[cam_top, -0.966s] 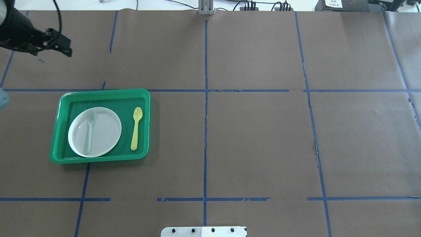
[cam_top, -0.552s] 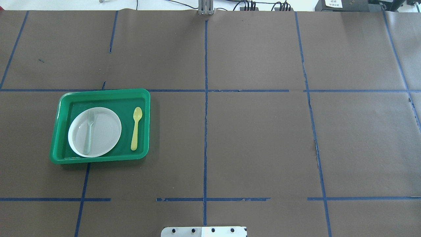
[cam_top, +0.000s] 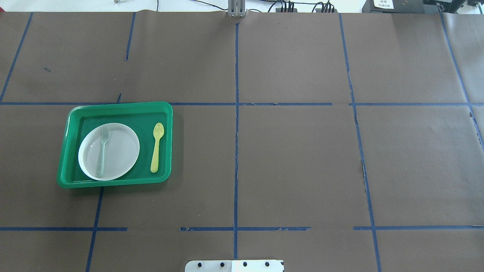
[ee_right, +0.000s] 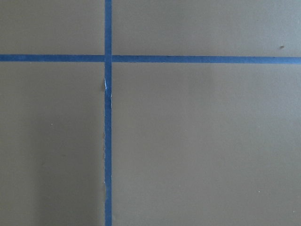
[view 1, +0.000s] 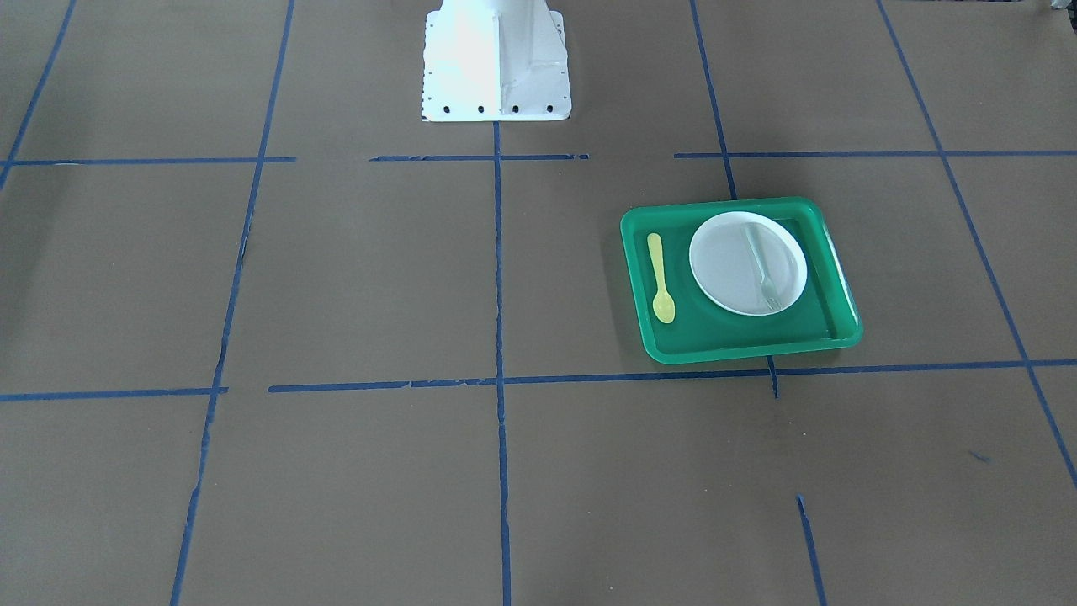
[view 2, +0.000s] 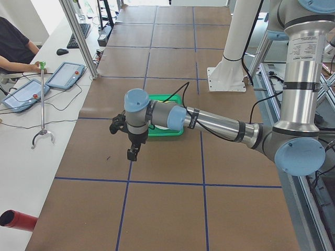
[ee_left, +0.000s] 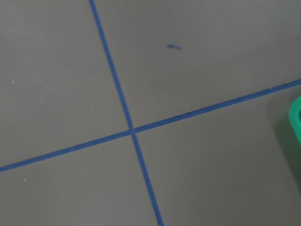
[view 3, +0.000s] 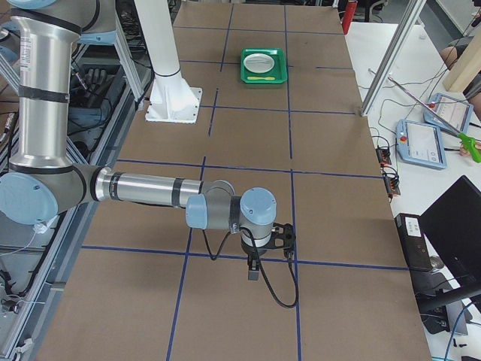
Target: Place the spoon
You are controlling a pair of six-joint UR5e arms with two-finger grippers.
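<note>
While both arms hang clear of the tableware, we find the yellow spoon [cam_top: 157,147] lying flat on the floor of the green tray [cam_top: 113,107]. It sits just right of the white plate [cam_top: 121,151] without touching it, bowl toward the far side. The pale fork [cam_top: 102,151] rests on the plate. The left gripper [view 2: 132,153] hovers over bare paper left of the tray; the right gripper [view 3: 254,272] hangs well apart, toward the table's right end. We cannot tell whether either pair of fingers is open or closed. We judge the placing done, with only the arms' retreat left.
</note>
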